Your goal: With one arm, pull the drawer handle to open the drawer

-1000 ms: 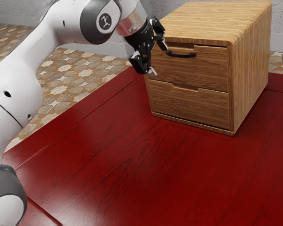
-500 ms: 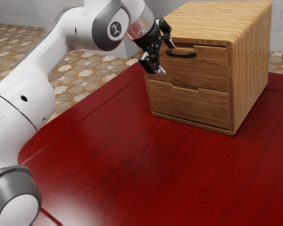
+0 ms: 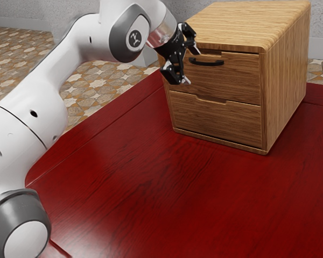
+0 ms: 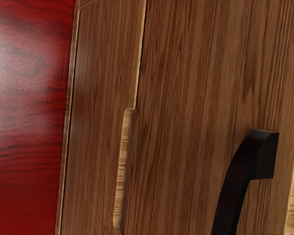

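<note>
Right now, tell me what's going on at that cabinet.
The Franka arm holds its open gripper at the front of the wooden cabinet on the red table. It sits by the exterior view's left end of the black handle on the top drawer. The handle is not clamped yet, and the top drawer and the lower drawer both look shut.

wide-spread gripper just beside the black handle, upper drawer of the wooden cabinet
</note>
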`<state>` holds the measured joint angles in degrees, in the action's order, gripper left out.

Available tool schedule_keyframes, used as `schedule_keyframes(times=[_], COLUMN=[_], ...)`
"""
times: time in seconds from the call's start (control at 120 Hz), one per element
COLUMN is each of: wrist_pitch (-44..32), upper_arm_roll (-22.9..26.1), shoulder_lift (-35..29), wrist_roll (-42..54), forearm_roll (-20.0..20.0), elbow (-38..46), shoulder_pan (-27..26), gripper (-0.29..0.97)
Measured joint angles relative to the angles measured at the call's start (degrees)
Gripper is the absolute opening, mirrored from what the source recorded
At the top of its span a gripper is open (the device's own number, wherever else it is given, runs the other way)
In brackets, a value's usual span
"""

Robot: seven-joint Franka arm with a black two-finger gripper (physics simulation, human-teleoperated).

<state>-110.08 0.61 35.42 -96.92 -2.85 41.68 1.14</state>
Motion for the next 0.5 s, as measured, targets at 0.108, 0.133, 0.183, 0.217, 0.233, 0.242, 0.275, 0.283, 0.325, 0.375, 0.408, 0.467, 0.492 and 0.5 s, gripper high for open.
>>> schedule_keyframes(times=[0.108,0.133,0.183,0.217,0.233,0.242,0.275,0.283,0.325,0.375,0.408,0.467,0.492,0.5], wrist_pitch=[-0.38,-0.44,-0.55,-0.62,-0.65,-0.66,-0.71,-0.72,-0.77,-1.07,-1.31,-1.69,-1.82,-1.86], upper_arm_roll=[-0.13,-0.15,-0.19,-0.21,-0.23,-0.22,-0.22,-0.22,-0.21,-0.18,-0.18,-0.17,-0.17,-0.17], shoulder_lift=[0.06,0.15,0.30,0.35,0.38,0.41,0.57,0.61,0.84,1.06,1.20,1.31,1.33,1.33], wrist_roll=[-0.02,-0.02,-0.03,-0.03,-0.04,-0.04,-0.04,-0.04,-0.05,-0.05,-0.05,-0.04,-0.04,-0.04], forearm_roll=[-0.02,-0.02,-0.01,-0.02,-0.03,-0.03,-0.03,-0.03,-0.04,-0.04,-0.04,-0.05,-0.05,-0.05], elbow=[0.00,0.00,0.00,0.00,0.01,0.01,0.03,0.03,0.02,0.06,0.07,0.08,0.08,0.08], shoulder_pan=[0.08,0.09,0.19,0.27,0.29,0.31,0.38,0.39,0.42,0.44,0.41,0.21,0.16,0.15], gripper=[0.68,0.68,0.68,0.68,0.68,0.68,0.68,0.68,0.68,0.68,0.68,0.68,0.68,0.68])
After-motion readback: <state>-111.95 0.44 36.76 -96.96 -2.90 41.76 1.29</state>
